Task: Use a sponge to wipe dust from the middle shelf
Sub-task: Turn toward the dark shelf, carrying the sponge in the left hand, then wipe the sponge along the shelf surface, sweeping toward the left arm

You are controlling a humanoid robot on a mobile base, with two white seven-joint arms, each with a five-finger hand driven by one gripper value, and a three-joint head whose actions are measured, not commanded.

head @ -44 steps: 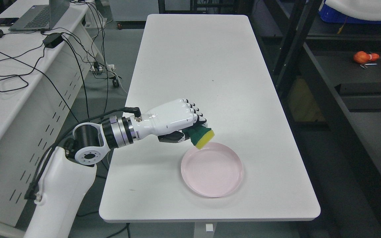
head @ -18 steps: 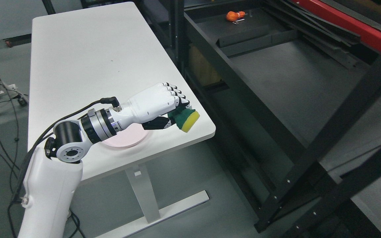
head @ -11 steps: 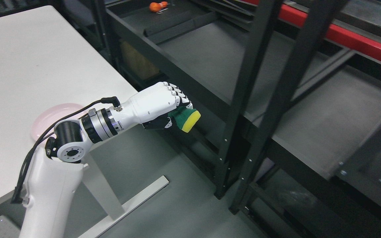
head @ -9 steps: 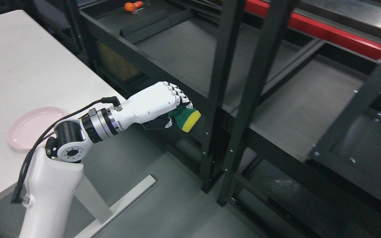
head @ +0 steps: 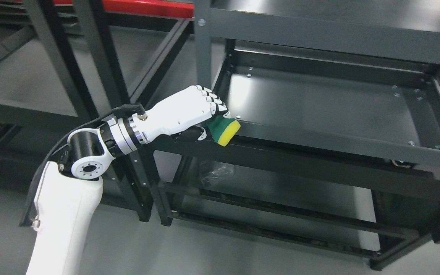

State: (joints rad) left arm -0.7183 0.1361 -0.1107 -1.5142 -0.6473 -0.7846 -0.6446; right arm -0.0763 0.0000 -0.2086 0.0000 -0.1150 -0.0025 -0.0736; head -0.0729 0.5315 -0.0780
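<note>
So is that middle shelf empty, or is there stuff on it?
Empty, as far as shows: the middle shelf is bare dark metal. The sponge in the left hand is in the air in front of it.

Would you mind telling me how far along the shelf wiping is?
Done: the left hand grips the sponge and has it in the air, short of the middle shelf. In hand: turning to face the shelf unit. Left: all the wiping across its dark surface.

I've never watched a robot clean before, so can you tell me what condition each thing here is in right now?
left hand: fingers curled, gripping the sponge.
sponge: held, yellow side facing outward, in the air in front of the shelf unit.
middle shelf: bare dark metal, nothing resting on it.
lower shelf: holds a crumpled clear plastic scrap.
</note>
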